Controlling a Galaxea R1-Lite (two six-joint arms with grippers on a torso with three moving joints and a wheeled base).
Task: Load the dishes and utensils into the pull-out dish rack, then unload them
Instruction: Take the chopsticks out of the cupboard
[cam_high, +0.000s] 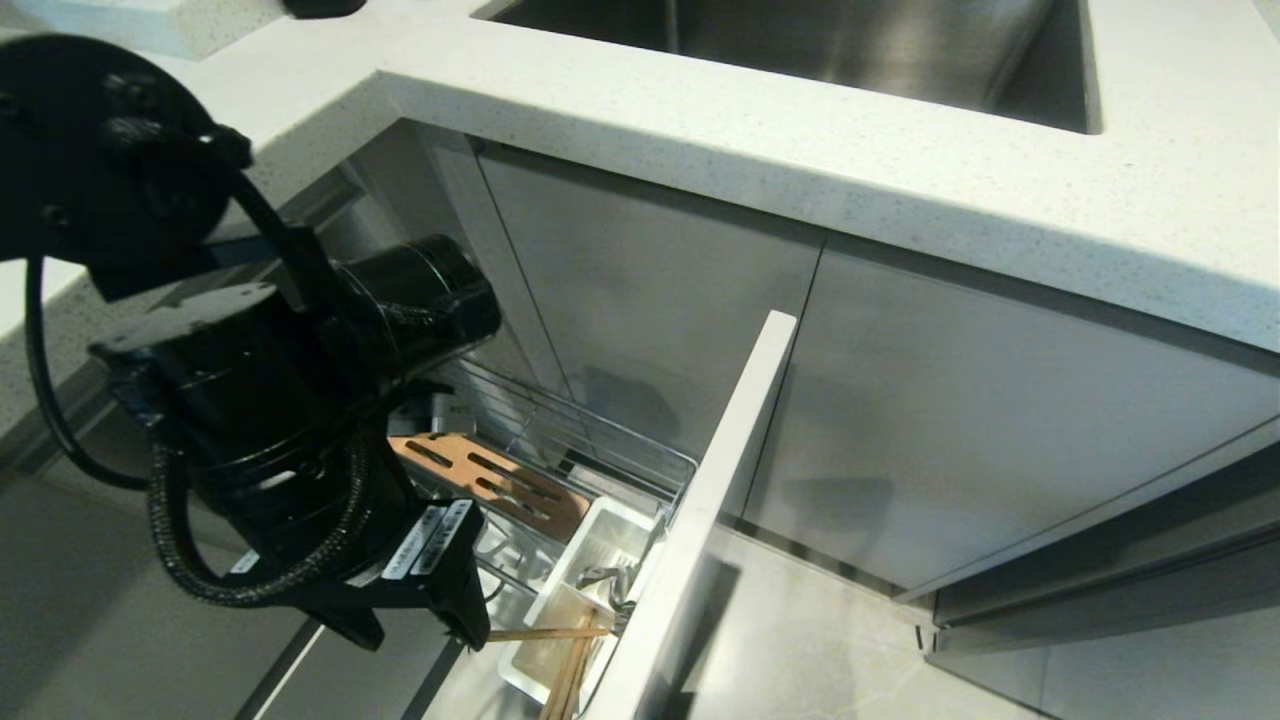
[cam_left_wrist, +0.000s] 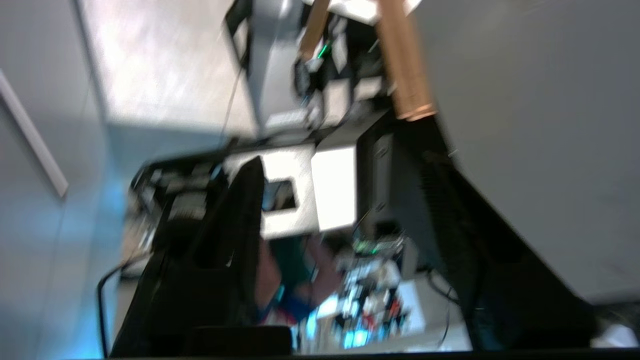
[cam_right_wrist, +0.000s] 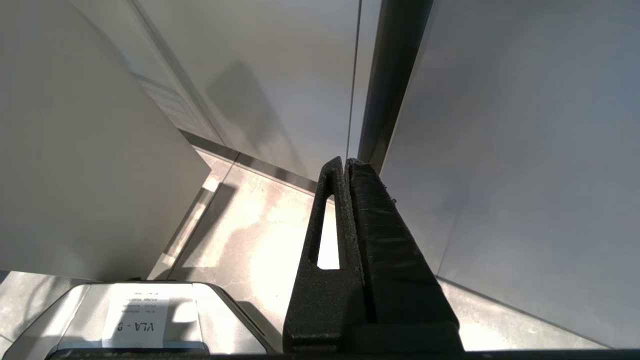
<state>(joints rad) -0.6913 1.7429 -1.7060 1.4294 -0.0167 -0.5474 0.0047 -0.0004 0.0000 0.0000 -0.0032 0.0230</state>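
The left arm fills the near left of the head view, its black wrist bent steeply down over the pull-out dish rack (cam_high: 560, 450). The left claw (cam_high: 465, 625) hangs at the rack's front end, beside the white utensil caddy (cam_high: 585, 570). In the left wrist view its two black fingers (cam_left_wrist: 240, 215) stand apart with nothing between them, so the claw is released. One of the chopsticks (cam_high: 550, 633) lies crosswise on the caddy's rim, its end right at the claw's tip; whether they touch I cannot tell. More wooden sticks stand in the caddy's front compartment, and the spoon (cam_high: 605, 580) rests in the compartment behind. The slotted wooden strip (cam_high: 500, 480) runs along the rack behind the caddy, and the pale front panel (cam_high: 700, 520) stands pulled out. Above lie the white counter (cam_high: 900, 190) and the steel sink (cam_high: 850, 50). The right claw (cam_right_wrist: 347, 165) hangs parked by the cabinet doors, fingers pressed together, holding nothing.
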